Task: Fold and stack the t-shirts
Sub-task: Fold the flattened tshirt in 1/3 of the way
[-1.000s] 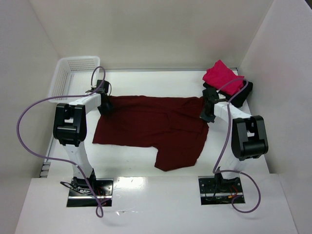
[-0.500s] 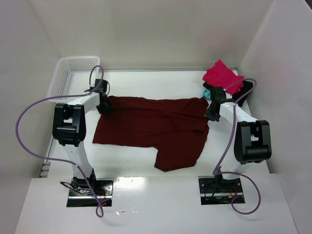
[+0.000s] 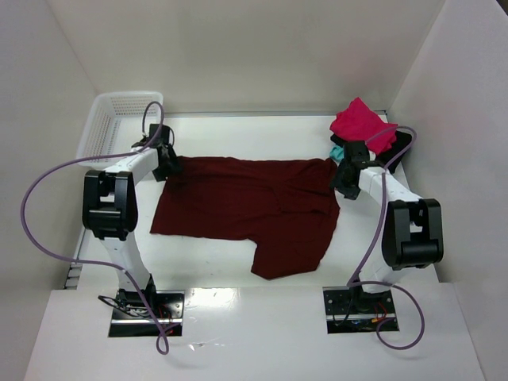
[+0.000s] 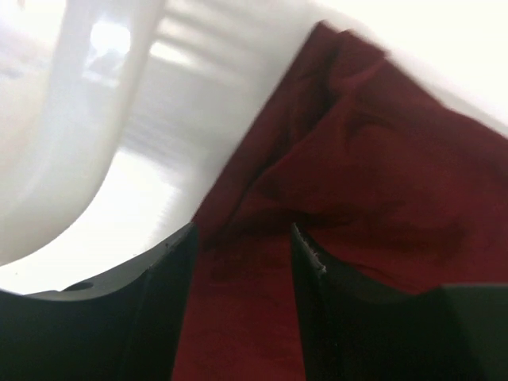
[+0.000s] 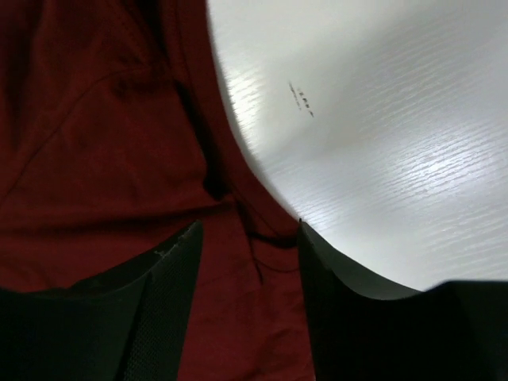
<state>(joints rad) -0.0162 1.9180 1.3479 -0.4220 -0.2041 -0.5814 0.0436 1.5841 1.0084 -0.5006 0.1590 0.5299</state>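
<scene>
"How far along are they with the shirts, would you say?"

"Partway, I reckon. There's already a pile in the far right corner of the table (image 3: pixel 238 131). A pink-red shirt (image 3: pixel 361 123) is on top, a sliver of a teal one (image 3: pixel 336 151) pokes out beneath it, and a black one (image 3: pixel 399 147) sits by the right edge. Those look folded and done."

"And the big one?"

"The maroon shirt (image 3: pixel 246 202) lies spread across the middle of the table, already folded in half lengthwise as far as I can see. One part reaches down toward the near edge, and the cloth is rumpled at its two far corners."

"Have the arms got hold of it?"

"Doesn't look like it. The left claw (image 3: pixel 167 164) sits at the shirt's far left corner. The right claw (image 3: pixel 341 178) is at its far right corner, just beside the pile. Both have their jaws standing apart, with cloth lying loose between the fingers and nothing pinched."

"So what's left?"

"My guess is the remaining folds of the maroon one, and then it goes onto the pile. The white basket (image 3: pixel 107 119) stands in the far left corner, well apart from all that. I can't tell whether anything is in it."
</scene>
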